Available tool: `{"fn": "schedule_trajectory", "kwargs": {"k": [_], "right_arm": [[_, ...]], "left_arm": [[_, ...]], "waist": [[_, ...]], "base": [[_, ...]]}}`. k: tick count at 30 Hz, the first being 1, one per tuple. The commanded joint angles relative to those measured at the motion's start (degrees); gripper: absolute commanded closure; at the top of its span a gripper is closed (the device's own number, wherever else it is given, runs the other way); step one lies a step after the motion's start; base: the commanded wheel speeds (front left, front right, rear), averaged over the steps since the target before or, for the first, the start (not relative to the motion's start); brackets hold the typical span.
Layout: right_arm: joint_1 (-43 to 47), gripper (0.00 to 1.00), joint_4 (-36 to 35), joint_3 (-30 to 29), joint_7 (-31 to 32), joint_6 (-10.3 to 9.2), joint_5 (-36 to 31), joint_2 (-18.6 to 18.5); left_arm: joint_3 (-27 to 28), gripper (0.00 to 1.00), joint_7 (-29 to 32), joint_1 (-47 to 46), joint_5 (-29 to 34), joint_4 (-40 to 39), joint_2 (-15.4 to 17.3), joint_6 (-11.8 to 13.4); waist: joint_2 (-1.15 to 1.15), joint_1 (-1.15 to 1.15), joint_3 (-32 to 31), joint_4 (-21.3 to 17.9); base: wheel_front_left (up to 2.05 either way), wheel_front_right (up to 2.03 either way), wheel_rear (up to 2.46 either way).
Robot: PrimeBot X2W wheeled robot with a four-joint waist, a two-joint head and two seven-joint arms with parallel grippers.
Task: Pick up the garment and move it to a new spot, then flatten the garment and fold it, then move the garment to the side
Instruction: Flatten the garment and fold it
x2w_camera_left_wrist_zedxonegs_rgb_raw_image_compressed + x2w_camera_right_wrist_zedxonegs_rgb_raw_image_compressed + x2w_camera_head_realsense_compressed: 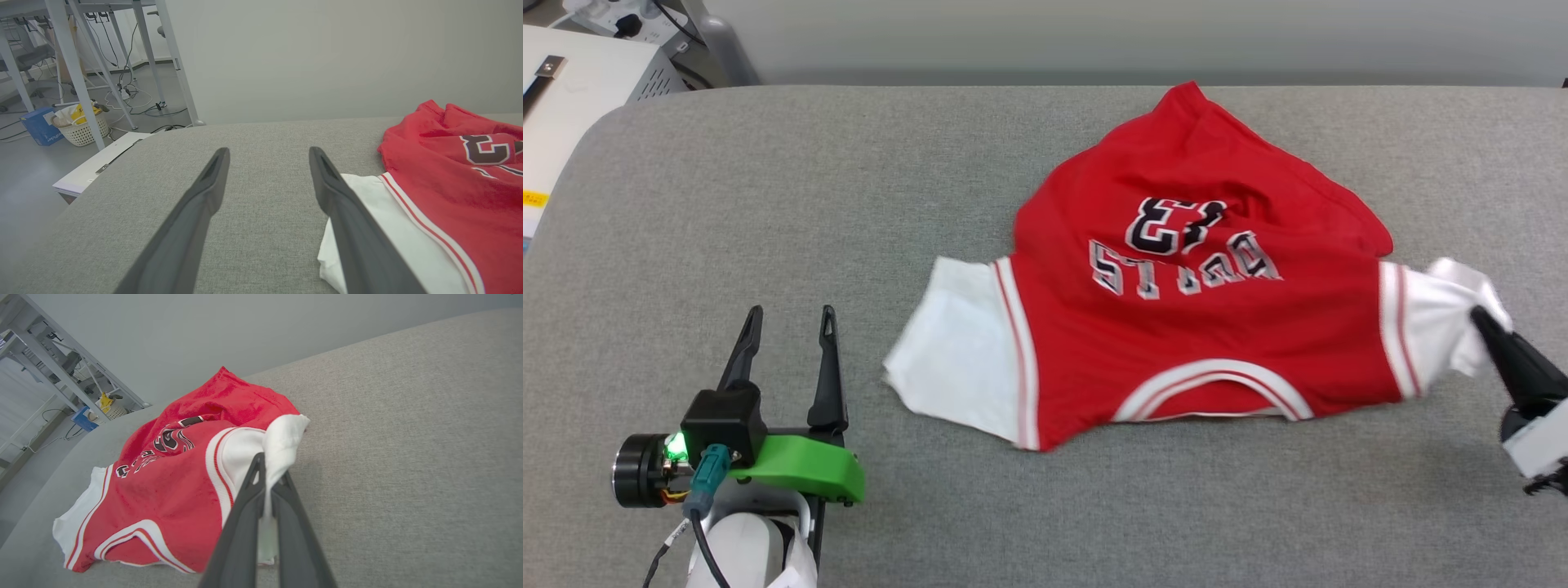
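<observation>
The garment (1192,327), a red jersey T-shirt with white sleeves and a black "BULLS 23" print, lies rumpled on the grey table, collar toward me. My right gripper (1480,318) is shut on the garment's right white sleeve (282,445), whose cloth is bunched and lifted between the fingers (245,514). My left gripper (788,314) stands open over bare table, left of the other white sleeve (956,351). In the left wrist view that sleeve (392,228) lies just past the right finger (343,212), and the left gripper (267,153) holds nothing.
The grey fabric-covered table (768,204) has a rounded far-left corner. A white unit (580,90) stands off that corner. Beyond the table, white desk legs (77,77), cables, a white basket (81,126) and a blue box (39,126) sit on the floor.
</observation>
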Motion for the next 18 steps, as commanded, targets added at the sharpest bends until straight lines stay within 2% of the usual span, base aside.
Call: {"fn": "schedule_trajectory", "kwargs": {"k": [1, 9, 15, 18], "right_arm": [[0.97, 1.0, 2.19, -1.66, -0.48, -0.04, -0.23, 0.6], [2.12, 1.0, 18.29, -10.3, 2.09, -0.04, -4.82, 1.66], [1.14, 1.0, 29.98, -12.15, 5.78, -0.04, -9.78, 1.82], [0.49, 1.0, 32.95, -11.92, 7.86, -0.04, -11.22, 2.56]], "left_arm": [[0.17, 0.0, -0.34, 0.04, 0.44, 0.2, -0.34, -0.47], [0.8, 0.0, -0.34, 0.09, 1.16, 0.85, -1.24, -1.5], [1.31, 0.0, -0.34, 0.14, 1.68, 1.32, -1.61, -2.1], [1.51, 0.0, -0.34, 0.27, 1.95, 1.44, -1.77, -2.31]], "waist": [[0.0, 0.0, 0.16, 0.07], [0.0, 0.0, 0.28, 0.77], [0.0, 0.0, -0.2, 1.28], [0.0, 0.0, -0.44, 1.42]], "base": [[0.0, 0.0, 0.0], [0.0, 0.0, 0.0], [0.0, 0.0, 0.0], [0.0, 0.0, 0.0]]}}
